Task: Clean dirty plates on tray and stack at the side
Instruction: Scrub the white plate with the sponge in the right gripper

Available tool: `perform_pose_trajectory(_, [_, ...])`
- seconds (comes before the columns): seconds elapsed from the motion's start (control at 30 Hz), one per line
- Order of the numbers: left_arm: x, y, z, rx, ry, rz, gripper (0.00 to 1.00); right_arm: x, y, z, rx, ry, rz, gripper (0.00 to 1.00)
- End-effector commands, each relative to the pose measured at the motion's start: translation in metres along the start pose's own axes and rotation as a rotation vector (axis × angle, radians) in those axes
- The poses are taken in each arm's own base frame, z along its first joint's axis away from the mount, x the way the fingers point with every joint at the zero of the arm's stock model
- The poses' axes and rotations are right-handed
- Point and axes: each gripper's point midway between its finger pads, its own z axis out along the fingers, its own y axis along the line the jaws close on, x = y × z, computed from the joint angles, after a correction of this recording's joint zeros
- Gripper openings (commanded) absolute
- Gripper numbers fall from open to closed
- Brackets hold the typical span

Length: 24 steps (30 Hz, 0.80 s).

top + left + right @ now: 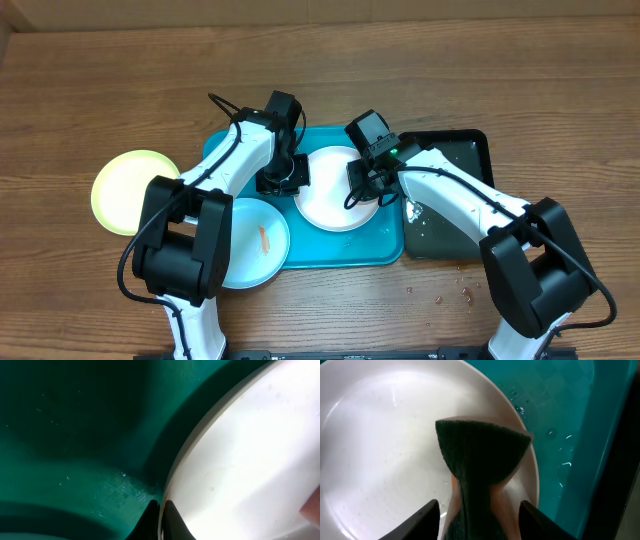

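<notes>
The white plate lies on the turquoise tray. My left gripper is shut on its left rim; the left wrist view shows the jaws pinching the plate's edge over the tray floor. My right gripper holds a dark green and orange sponge pressed on the white plate near its right rim. The pale blue plate, with an orange smear, overlaps the tray's front left corner. The yellow-green plate sits on the table to the left.
A smaller black tray, wet inside, lies against the turquoise tray's right side. Water drops dot the wooden table in front of it. Droplets also sit on the tray floor beside the white plate.
</notes>
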Motion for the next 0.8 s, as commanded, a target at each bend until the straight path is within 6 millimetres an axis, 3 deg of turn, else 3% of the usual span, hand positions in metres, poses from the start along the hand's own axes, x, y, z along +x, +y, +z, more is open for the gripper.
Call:
perform_pose_trajectory(0.0, [-0.004,-0.0044,-0.0093,0.018,-0.026,0.018,0.04,-0.0021,0.0013,-0.0023,-0.001,-0.016,-0.006,0.49])
perform_pose_trajectory(0.1, [-0.0039,-0.0039,-0.0093,0.015,-0.026,0.018,0.04,-0.0024,0.0014,-0.002,-0.001,-0.017,-0.006,0.4])
perform_pose_trajectory(0.5, [-0.0039,-0.0038,-0.0092,0.015,-0.026,0.02,0.04,-0.0068,0.0002,-0.0019,0.007,-0.036,-0.005,0.39])
perform_pose_trajectory(0.77, [-0.0039,-0.0038,-0.0092,0.015,-0.026,0.02,0.04,-0.0066,-0.0008,0.0024,0.01,-0.032,-0.003,0.33])
